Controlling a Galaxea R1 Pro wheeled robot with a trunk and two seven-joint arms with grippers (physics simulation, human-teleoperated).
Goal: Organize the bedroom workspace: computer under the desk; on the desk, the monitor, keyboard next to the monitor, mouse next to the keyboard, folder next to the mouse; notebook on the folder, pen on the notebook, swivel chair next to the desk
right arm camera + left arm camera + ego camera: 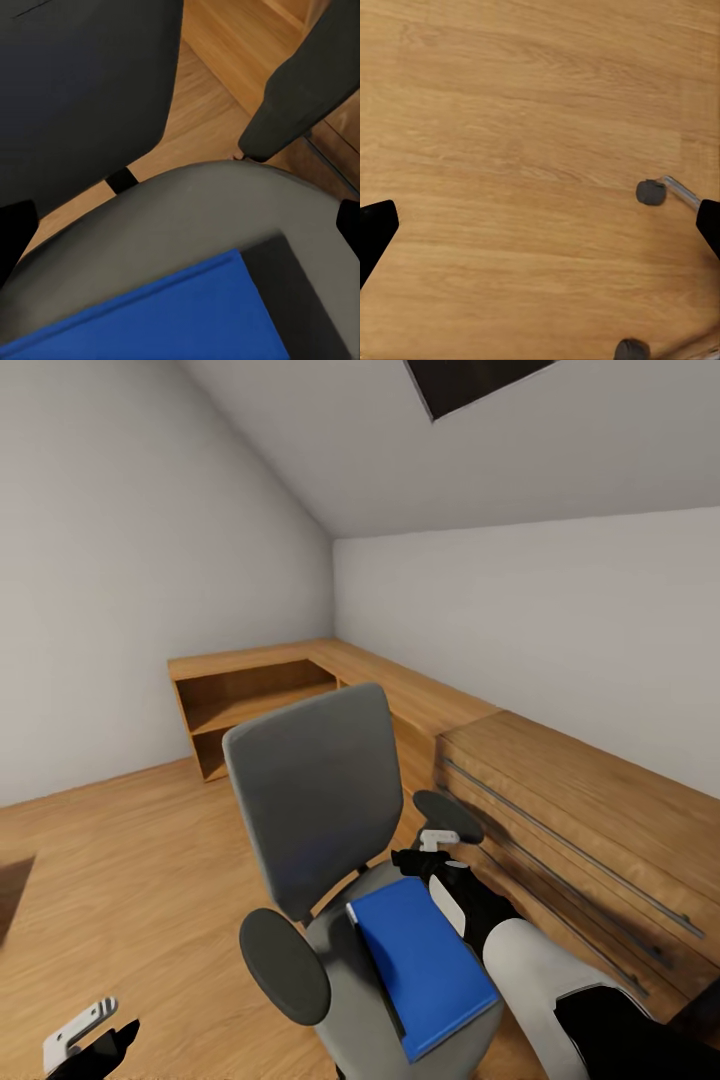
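From the head camera I see the swivel chair [330, 840] in the middle of the attic bedroom [150, 560], its grey back upright and its seat toward me. The blue folder [425, 960] lies flat on the seat, its long axis running from the backrest out toward the seat's front edge, a little skewed to my right. My right gripper [432, 852] hangs just beside the folder's far corner, next to the right armrest; I cannot tell from here how its jaws stand. My left gripper [85, 1032] is low over the wood floor [120, 860], well apart from the chair. A wooden dresser [580, 830] with long bar handles stands to the right, and open wooden shelving [255, 705] in the corner holds nothing I can see.

On the left wrist camera the fingertips [375, 232] sit wide apart above bare floor, with two chair castors [651, 192] near.

On the right wrist camera the fingertips [13, 232] are spread, empty, over the seat and the folder's corner [172, 311].
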